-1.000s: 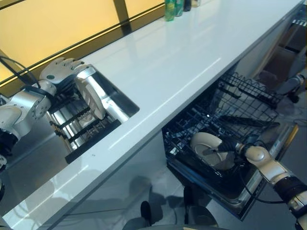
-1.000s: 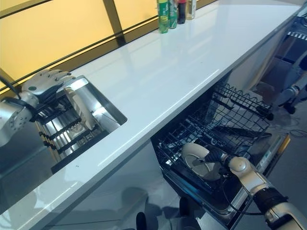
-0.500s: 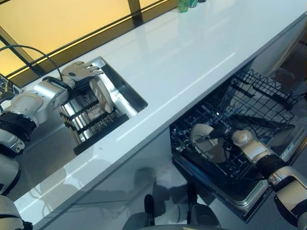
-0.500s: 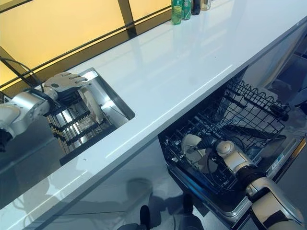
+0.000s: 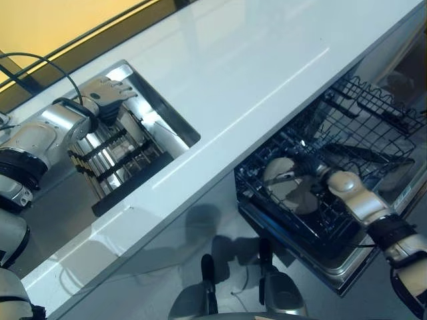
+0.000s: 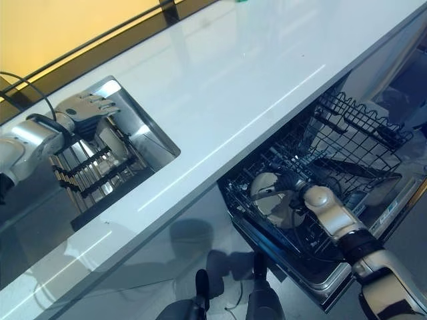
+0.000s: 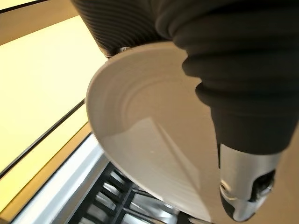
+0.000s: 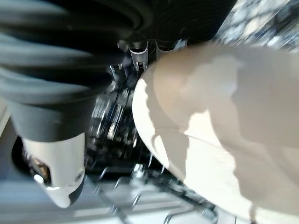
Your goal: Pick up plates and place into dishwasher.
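The right hand (image 6: 313,200) is letting go of a white plate (image 6: 267,197) down in the dishwasher's pulled-out rack (image 6: 347,143), and it is judged that the step goes best if the plate rests on edge between two tines as the fingers draw away. The left hand (image 5: 107,97) is reaching into the sink (image 5: 177,127) over the dark drying rack (image 5: 117,160), its fingers and thumb closing on a second plate (image 7: 154,149), which it should lift straight up clear of the slats. No brand, label or writing is showing legibly anywhere.
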Available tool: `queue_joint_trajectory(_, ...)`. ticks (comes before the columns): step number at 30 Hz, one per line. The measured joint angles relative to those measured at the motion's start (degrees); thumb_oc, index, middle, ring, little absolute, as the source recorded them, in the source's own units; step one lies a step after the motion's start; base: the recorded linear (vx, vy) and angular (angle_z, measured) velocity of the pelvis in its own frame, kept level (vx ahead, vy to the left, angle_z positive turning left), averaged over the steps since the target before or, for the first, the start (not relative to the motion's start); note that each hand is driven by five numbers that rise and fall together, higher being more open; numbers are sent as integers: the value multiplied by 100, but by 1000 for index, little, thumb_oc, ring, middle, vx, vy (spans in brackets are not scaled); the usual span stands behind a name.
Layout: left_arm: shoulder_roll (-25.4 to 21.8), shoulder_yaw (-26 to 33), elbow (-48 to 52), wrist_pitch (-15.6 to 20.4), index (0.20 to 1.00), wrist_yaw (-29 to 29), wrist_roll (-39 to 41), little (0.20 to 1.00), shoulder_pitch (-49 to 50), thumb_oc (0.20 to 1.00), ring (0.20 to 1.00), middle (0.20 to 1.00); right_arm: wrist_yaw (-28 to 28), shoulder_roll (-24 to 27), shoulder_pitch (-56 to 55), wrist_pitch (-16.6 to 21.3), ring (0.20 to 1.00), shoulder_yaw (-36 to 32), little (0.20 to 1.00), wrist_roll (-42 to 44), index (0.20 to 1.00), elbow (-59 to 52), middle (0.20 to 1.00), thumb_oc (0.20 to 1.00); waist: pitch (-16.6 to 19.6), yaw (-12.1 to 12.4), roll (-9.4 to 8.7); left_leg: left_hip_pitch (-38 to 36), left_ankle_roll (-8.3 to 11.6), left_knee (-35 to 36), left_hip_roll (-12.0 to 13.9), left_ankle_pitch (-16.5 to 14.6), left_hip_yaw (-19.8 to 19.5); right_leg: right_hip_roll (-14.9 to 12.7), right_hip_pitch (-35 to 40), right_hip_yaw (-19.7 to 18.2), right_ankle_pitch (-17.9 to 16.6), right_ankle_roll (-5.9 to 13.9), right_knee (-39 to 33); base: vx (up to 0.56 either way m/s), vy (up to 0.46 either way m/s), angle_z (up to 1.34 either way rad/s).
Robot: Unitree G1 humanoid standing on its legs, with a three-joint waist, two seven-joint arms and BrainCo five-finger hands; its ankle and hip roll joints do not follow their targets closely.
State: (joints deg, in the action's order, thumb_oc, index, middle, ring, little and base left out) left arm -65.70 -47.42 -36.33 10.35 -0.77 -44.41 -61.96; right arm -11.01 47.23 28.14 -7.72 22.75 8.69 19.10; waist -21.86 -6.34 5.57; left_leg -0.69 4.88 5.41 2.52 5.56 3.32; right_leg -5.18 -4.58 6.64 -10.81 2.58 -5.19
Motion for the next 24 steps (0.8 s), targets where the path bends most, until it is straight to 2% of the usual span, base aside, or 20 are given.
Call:
queue_joint_trajectory(4, -116, 140, 20, -12, 1000, -31, 1, 1000, -19, 1000, 1000, 1000, 48, 420, -421, 119, 1000, -510, 1000, 1, 1000, -270, 1000, 1000, -120, -110, -24, 35, 12, 1, 1, -11, 77, 6, -71, -71, -9, 10, 0, -43, 13, -9)
queue_joint_trajectory(6, -248, 157, 8, -19, 200, -29, 3, 200, -19, 200, 200, 200, 101, 562, -622, 201, 1000, -840, 1000, 10, 1000, -517, 1000, 1000, -240, -207, -64, 24, 11, 1, 0, -15, 138, 14, -89, -131, -32, 9, 1, -25, 21, -15)
queue_joint_trajectory(11, -494, 182, -181, -12, 200, -28, 13, 200, 18, 200, 200, 200, 330, 702, -1047, 525, 1000, -1417, 1000, 106, 1000, -849, 1000, 1000, -267, -386, -96, 4, 15, 3, 0, -25, 167, 20, -88, -163, -32, 11, 0, -11, 14, -4)
queue_joint_trajectory(18, -541, 379, -312, 21, 200, -5, 41, 200, 228, 200, 200, 200, 409, 760, -1056, 869, 1000, -1612, 1000, 104, 1000, -1221, 1000, 1000, -267, -372, -95, -92, 32, 3, 2, -47, 268, 32, -45, -263, -44, 21, -1, -5, -13, -7)
queue_joint_trajectory(22, -537, 414, -312, 81, 200, 95, 503, 200, 391, 200, 200, 200, 375, 757, -1053, 941, 1000, -1618, 1000, 105, 1000, -1472, 1000, 1000, -266, -354, -95, -265, 28, 3, 8, -74, 263, 37, 127, -255, -33, 15, -1, 21, -53, 1)
queue_joint_trajectory(24, -530, 677, -284, 172, 200, 197, 944, 200, 618, 200, 200, 200, 363, 754, -1053, 984, 1000, -1622, 1000, 106, 1000, -1523, 1000, 1000, -266, -346, -94, -334, 19, 4, 10, -83, 252, 36, 206, -240, -27, 14, -1, 38, -80, 4)
